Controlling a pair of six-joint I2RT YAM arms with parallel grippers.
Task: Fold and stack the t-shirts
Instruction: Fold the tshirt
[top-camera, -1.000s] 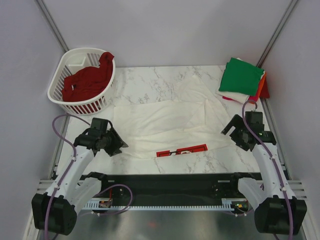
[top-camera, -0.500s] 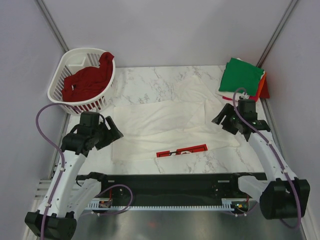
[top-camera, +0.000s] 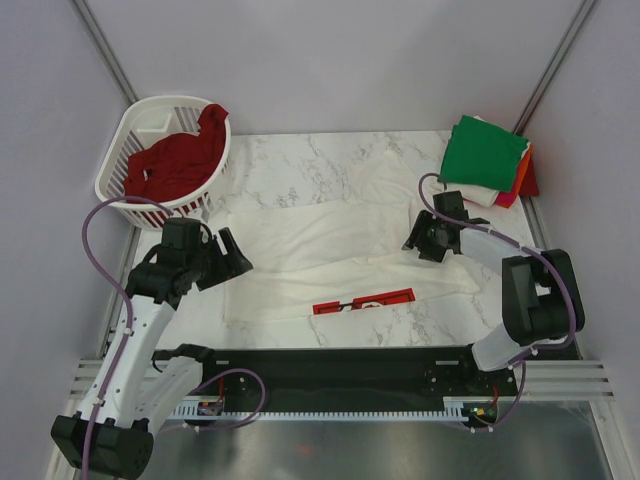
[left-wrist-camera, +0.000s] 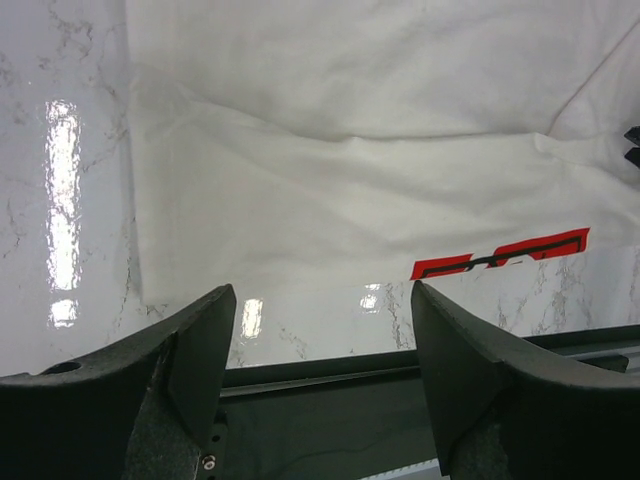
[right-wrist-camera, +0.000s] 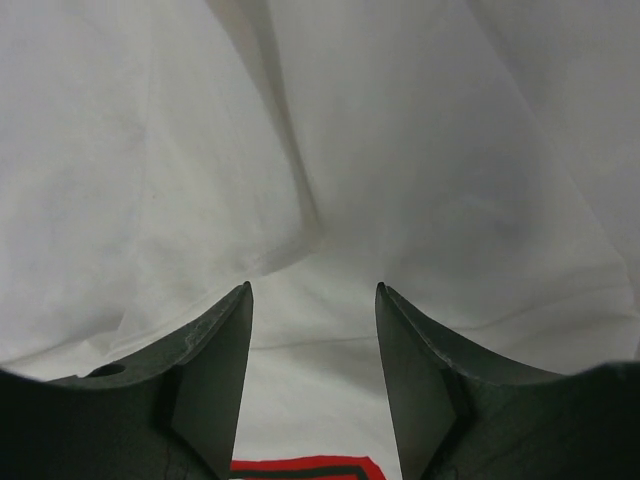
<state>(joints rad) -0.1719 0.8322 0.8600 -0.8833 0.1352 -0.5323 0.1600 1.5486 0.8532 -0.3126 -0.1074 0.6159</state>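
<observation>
A white marble-patterned table (top-camera: 300, 160), closed in by pale grey walls (top-camera: 330, 60), seen from above and behind two arms. (a) The white t-shirt (top-camera: 330, 245) lies spread flat across the middle of the table, its long side running left to right. A strip of red print (top-camera: 363, 300) shows at its near edge, where the hem is turned. (b) The folded stack sits at the far right corner, with the green t-shirt (top-camera: 485, 152) on top. Edges of a white one (top-camera: 470, 192) and an orange one (top-camera: 523, 172) show beneath it. (c) The dark red t-shirt (top-camera: 175, 160) is heaped in the white slatted basket (top-camera: 170, 212) at the far left, one part draped over the rim. (d) The left gripper (top-camera: 225, 262) is over the left end of the white t-shirt with its jaws spread and nothing between them. (e) The right gripper (top-camera: 420, 238) is low over the right part of the same shirt with its jaws apart, above a crease in the cloth. Whether the fingertips touch the fabric cannot be told.
</observation>
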